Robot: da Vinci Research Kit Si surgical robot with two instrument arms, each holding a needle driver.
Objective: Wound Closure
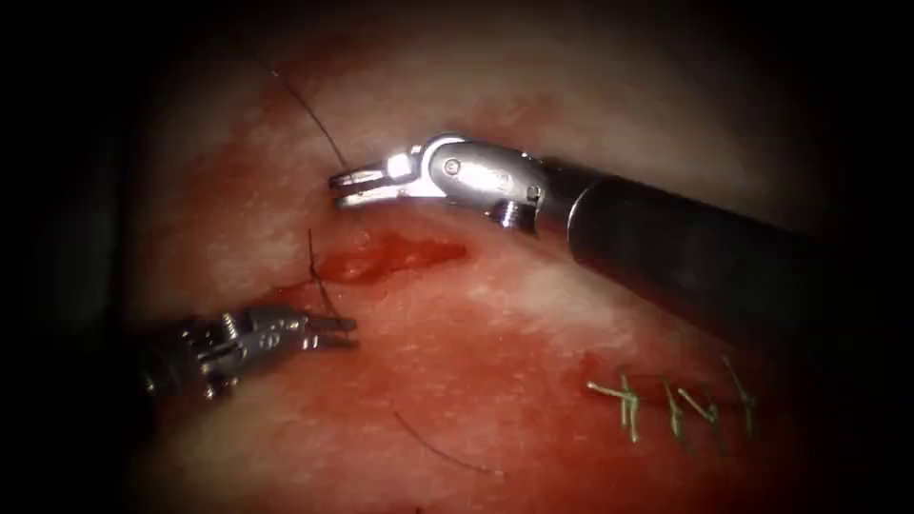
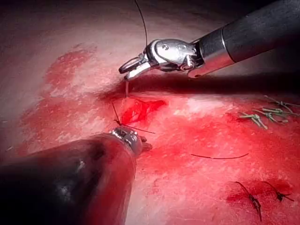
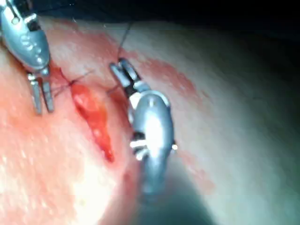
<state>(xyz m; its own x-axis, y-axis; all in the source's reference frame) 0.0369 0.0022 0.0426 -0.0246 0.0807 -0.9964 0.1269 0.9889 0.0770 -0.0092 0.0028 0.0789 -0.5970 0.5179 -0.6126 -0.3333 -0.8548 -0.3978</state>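
No writing was legible on either tool. The right tool (image 1: 335, 187) reached in just above the cut (image 1: 390, 257), its jaws slightly parted, the thread (image 1: 314, 114) passing by them. The left tool (image 1: 347, 333) lay level just below the cut's left end, jaws slightly parted, grasping nothing, thread crossing beside its tips. The needle could not be made out. Finished stitches (image 1: 671, 405) sat well to the right of the cut on the tissue (image 1: 495, 333).

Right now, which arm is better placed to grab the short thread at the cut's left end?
Left, probably. The left tool lies right beside that thread, just below the cut. The right tool sits above the cut, by the long strand running up.
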